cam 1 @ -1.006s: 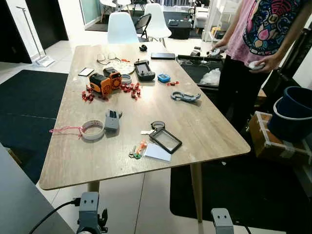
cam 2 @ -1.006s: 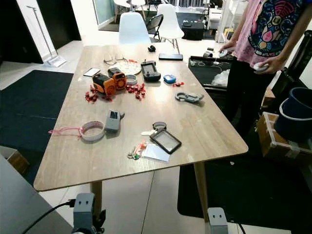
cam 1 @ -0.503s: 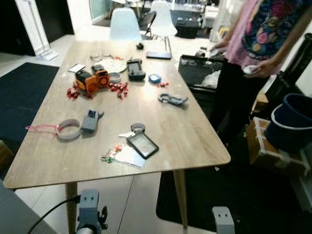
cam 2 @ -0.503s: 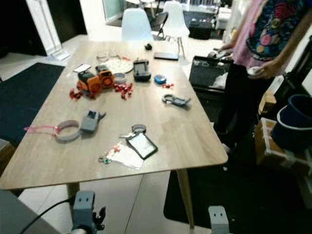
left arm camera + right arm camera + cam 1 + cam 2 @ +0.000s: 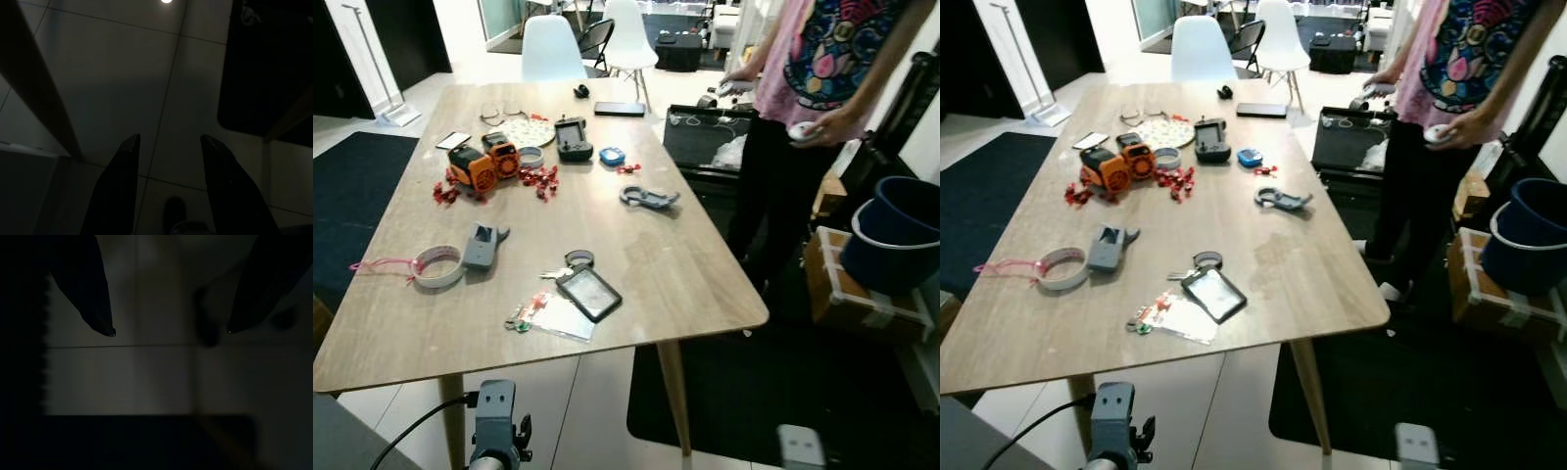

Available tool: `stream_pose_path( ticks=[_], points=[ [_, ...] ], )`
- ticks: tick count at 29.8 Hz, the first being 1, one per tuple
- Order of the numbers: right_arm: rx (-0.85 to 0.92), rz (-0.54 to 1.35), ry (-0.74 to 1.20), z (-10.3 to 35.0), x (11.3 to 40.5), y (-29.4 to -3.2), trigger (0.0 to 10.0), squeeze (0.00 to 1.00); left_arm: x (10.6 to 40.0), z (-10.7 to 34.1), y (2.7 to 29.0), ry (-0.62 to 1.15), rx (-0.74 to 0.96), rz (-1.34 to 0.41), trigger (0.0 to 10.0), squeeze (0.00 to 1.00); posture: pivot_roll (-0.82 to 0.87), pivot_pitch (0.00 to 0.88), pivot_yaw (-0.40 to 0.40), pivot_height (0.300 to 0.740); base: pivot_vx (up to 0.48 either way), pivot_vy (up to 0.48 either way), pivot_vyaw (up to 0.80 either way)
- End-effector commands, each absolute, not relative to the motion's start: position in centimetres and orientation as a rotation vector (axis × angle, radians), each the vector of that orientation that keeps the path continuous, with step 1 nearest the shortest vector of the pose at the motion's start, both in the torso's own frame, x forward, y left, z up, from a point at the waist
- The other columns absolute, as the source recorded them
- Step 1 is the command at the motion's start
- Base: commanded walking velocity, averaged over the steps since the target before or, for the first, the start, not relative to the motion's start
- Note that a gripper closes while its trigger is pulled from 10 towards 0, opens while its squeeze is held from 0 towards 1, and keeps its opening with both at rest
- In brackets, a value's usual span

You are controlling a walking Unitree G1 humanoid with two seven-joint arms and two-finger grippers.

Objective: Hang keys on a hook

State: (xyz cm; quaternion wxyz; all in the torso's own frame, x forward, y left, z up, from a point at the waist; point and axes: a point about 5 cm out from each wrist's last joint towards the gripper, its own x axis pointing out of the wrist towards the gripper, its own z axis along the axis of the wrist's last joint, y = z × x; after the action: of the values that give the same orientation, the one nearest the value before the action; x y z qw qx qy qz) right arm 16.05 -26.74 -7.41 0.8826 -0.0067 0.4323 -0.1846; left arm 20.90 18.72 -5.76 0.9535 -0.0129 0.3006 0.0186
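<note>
A: Left gripper (image 5: 169, 138) and right gripper (image 5: 170, 332): how are they shown?

B: Both are hung low over the tiled floor, nearer the robot than the badge holder (image 5: 588, 293). Each pair of black fingers is spread apart and nothing is held.

A: What is laid out, largest first?

B: The wooden table (image 5: 705, 284) is shown under the badge holder. The keys (image 5: 560, 267) are placed touching or just beside the holder's far corner, on the robot's left of it. A grey clip (image 5: 648, 197) is seen well beyond the holder.

A: How are the keys oriented?

B: The ring is set towards the far side. The blades appear to be pointed from it to the robot's left and slightly nearer, so the long axis is judged diagonal; at this size it cannot be fixed exactly.

A: How is the step in hand best done?

B: An approach is judged to be needed first. The ring should then be pinched from above, across the long axis, so the badge holder is not dragged along.
</note>
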Motion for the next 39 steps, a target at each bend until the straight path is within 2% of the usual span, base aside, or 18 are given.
stream_pose_path(
  ticks=[1,3,4,5,6,13,17,18,19,20,23,27,29,31,33,35,36,39],
  points=[
    [-0.017,-0.47,0.902,-7.3,15.2,-27.8,10.0,0.0,20.6,-6.0,18.8,0.633,-0.012,0.033,10.0,0.0,0.04,0.064,-0.004,0.74,0.0,0.0,0.0],
    [-0.047,-0.626,0.866,-6.3,14.4,-30.8,10.0,0.0,20.4,-6.1,19.0,0.636,-0.01,0.034,10.0,0.0,0.04,0.065,-0.003,0.74,0.0,0.0,0.0],
    [-0.047,-0.626,0.866,-6.3,14.4,-30.8,10.0,0.0,20.4,-6.1,19.0,0.636,-0.01,0.034,10.0,0.0,0.04,0.065,-0.003,0.74,0.0,0.0,0.0],
    [-0.076,-0.752,0.77,-4.3,14.4,-34.3,10.0,0.0,20.2,-6.2,19.2,0.64,-0.008,0.036,10.0,0.0,0.04,0.065,-0.004,0.74,0.0,0.0,0.0],
    [-0.087,-0.789,0.721,-3.3,14.6,-35.5,10.0,0.0,20.1,-6.2,19.3,0.641,-0.009,0.037,10.0,0.0,0.03,0.066,-0.004,0.74,0.0,0.0,0.0],
    [-0.079,-0.803,0.632,-1.2,16.2,-37.4,10.0,0.0,19.8,-6.3,19.5,0.647,-0.008,0.036,10.0,0.0,0.02,0.063,-0.005,0.74,0.0,0.0,0.0],
    [-0.115,-0.466,0.825,-4.4,17.5,-32.1,10.0,0.0,18.7,-6.8,19.7,0.673,0.02,0.023,10.0,0.0,0.03,0.062,-0.01,0.74,0.0,0.0,0.0],
    [-0.105,-0.362,0.856,-5.4,17.7,-29.8,10.0,0.0,18.8,-6.8,19.7,0.67,0.016,0.03,10.0,0.0,0.03,0.061,-0.014,0.74,0.0,0.0,0.0],
    [-0.105,-0.362,0.856,-5.4,17.7,-29.8,10.0,0.0,18.8,-6.8,19.7,0.67,0.016,0.03,10.0,0.0,0.03,0.061,-0.014,0.74,0.0,0.0,0.0],
    [-0.08,-0.264,0.868,-6.3,17.9,-27.3,10.0,0.0,18.8,-6.7,19.6,0.665,0.01,0.035,10.0,0.0,0.04,0.061,-0.017,0.74,0.0,0.0,0.0],
    [-0.058,-0.221,0.875,-6.7,18.0,-26.0,10.0,0.0,18.9,-6.7,19.6,0.66,0.006,0.036,10.0,0.0,0.04,0.061,-0.018,0.74,0.0,0.0,0.0],
    [-0.059,-0.047,0.915,-7.9,17.9,-22.0,10.0,0.0,19.2,-6.4,19.4,0.634,-0.002,0.019,10.0,0.0,0.05,0.058,-0.015,0.74,0.0,0.0,0.0],
    [-0.1,0.066,0.945,-8.5,17.4,-20.0,10.0,0.0,18.9,-5.9,19.3,0.562,-0.004,-0.095,10.0,0.0,0.05,0.054,-0.012,0.74,0.0,0.0,0.0],
    [-0.1,0.066,0.945,-8.5,17.4,-20.0,10.0,0.0,18.9,-5.9,19.3,0.562,-0.004,-0.095,10.0,0.0,0.05,0.054,-0.012,0.74,0.0,0.0,0.0],
    [-0.135,0.111,0.968,-8.8,16.7,-19.7,10.0,0.0,17.5,-5.6,19.5,0.531,-0.019,-0.323,10.0,0.0,0.05,0.05,-0.011,0.74,0.0,0.0,0.0],
    [-0.141,0.116,0.973,-8.9,16.5,-19.8,10.0,0.0,17.1,-5.5,19.7,0.534,-0.013,-0.376,10.0,0.0,0.05,0.05,-0.011,0.74,0.0,0.0,0.0],
    [-0.15,0.112,0.985,-9.0,16.1,-20.2,10.0,0.0,16.1,-5.4,20.8,0.547,0.045,-0.465,10.0,0.0,0.05,0.048,-0.012,0.74,0.0,0.0,0.0],
    [-0.158,0.106,0.994,-9.0,15.9,-20.6,10.0,0.0,15.6,-4.9,22.1,0.532,0.113,-0.508,10.0,0.0,0.05,0.047,-0.012,0.74,0.0,0.0,0.0]
  ],
)
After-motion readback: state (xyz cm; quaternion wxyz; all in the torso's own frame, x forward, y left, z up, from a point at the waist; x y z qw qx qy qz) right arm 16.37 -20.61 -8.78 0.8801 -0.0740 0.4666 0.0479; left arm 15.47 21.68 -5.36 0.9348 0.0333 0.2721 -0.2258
